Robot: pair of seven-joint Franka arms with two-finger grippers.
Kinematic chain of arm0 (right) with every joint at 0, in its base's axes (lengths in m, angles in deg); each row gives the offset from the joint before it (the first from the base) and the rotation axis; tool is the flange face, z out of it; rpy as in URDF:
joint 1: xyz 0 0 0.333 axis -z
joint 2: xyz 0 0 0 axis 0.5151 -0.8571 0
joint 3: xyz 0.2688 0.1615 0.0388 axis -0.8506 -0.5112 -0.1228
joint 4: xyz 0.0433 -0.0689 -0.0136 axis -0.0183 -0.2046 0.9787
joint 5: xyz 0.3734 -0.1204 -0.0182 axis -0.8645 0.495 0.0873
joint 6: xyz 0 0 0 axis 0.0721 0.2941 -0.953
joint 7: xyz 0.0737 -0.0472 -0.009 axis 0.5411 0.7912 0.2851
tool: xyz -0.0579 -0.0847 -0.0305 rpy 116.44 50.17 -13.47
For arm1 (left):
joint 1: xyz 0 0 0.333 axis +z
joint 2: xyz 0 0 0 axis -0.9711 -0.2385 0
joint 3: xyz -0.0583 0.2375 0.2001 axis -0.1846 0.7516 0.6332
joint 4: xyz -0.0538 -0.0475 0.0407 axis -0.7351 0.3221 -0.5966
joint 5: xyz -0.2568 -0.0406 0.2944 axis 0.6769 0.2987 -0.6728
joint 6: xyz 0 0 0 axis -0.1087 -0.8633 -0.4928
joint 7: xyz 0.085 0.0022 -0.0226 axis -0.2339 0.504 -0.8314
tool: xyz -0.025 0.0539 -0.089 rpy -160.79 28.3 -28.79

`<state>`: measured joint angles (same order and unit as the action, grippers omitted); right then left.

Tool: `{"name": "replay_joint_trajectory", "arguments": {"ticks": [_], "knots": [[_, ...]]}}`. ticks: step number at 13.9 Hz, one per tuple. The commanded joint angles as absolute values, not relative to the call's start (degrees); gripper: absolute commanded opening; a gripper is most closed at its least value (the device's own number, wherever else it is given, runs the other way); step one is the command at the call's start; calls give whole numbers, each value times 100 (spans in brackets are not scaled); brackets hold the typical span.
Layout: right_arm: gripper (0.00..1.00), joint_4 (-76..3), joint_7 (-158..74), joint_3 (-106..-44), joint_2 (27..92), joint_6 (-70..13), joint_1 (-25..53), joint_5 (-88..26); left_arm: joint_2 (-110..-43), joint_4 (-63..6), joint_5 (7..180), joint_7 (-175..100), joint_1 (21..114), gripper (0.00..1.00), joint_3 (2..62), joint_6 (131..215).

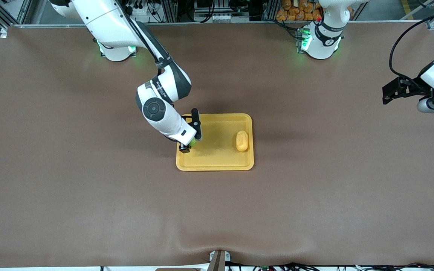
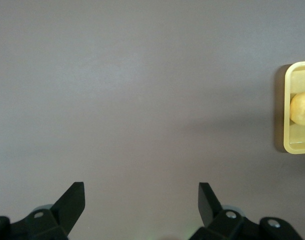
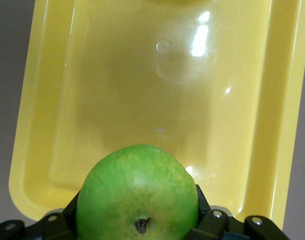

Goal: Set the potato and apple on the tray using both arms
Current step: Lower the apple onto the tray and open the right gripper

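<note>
The yellow-orange tray (image 1: 217, 160) lies mid-table. The potato (image 1: 242, 140) lies in it at the end toward the left arm; the left wrist view shows the potato (image 2: 302, 107) and the tray's rim (image 2: 287, 100) too. My right gripper (image 1: 192, 143) is shut on the green apple (image 1: 193, 142) over the tray's end toward the right arm. In the right wrist view the apple (image 3: 137, 192) fills the jaws above the tray floor (image 3: 157, 95). My left gripper (image 1: 388, 94) waits open and empty over bare table at the left arm's end, and also shows in its wrist view (image 2: 141, 200).
The brown table mat (image 1: 89, 195) spreads wide around the tray. The arm bases (image 1: 320, 41) stand along the edge farthest from the front camera. A small mount (image 1: 219, 259) sits at the nearest table edge.
</note>
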<state>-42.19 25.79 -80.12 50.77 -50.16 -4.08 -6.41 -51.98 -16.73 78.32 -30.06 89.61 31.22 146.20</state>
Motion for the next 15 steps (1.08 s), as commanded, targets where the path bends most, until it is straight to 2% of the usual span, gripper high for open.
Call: {"name": "replay_joint_trajectory", "arguments": {"ticks": [1,6,8,9,10,12,13,14,15], "knots": [[0,-4071,2564,-7913,4911,-5153,-616,-746,-5027,-1756,7932,-2886,9000,100,3135,14547],[5,-4080,2564,-7869,4700,-5549,-758,-737,-5159,-1554,7923,-2886,9009,100,3135,14547],[9,-4089,2564,-7869,4656,-5567,-758,-737,-5133,-1554,7931,-2929,9000,100,3135,14547],[16,-4089,2564,-7878,4638,-5567,-758,-737,-5107,-1554,7932,-2938,9009,100,3144,14547],[20,-4089,2564,-7878,4621,-5576,-758,-737,-5098,-1554,7940,-2947,9035,100,3144,14547],[38,-4089,2572,-7878,4559,-5646,-819,-737,-5089,-1545,7958,-2956,9097,100,3135,14547],[54,-4097,2590,-7878,4551,-5725,-811,-737,-5080,-1553,7958,-2973,9097,100,3135,14547],[100,-4097,2651,-7869,4550,-5752,-811,-728,-5071,-1554,7958,-2973,9097,100,3135,14538],[100,-4097,2669,-7869,4559,-5752,-811,-728,-5071,-1554,7958,-2973,9097,100,3127,14538]]}}
